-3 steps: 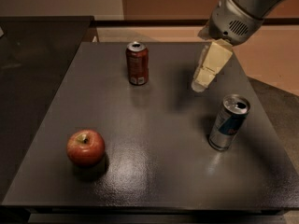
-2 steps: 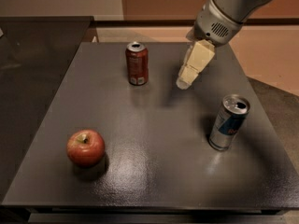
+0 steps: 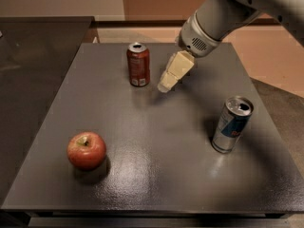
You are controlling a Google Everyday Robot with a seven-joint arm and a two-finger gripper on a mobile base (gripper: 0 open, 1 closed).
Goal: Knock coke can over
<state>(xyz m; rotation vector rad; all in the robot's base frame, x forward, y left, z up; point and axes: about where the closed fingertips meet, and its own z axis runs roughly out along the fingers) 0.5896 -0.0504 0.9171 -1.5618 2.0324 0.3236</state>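
The red can stands upright near the back of the dark table, a little left of the middle, with its long axis vertical and its silver top up. The gripper hangs just to the can's right, low over the tabletop. It slants down and to the left, so its tip points toward the foot of the can. The two are close but apart, with a strip of bare table showing between them. The claw looks narrow, though its cream fingers are wide open and holding nothing.

The coming move turns on that one relation: the can lies to the left of the tip and slightly further back. A sideways push leftward would likely meet its side, and a contact higher on the wall would probably tip it rather than slide it.

The taller silver-and-blue can stands well apart at the right, its mouth open — what is inside cannot be seen. An apple sits at the front left, clear of the likely path.
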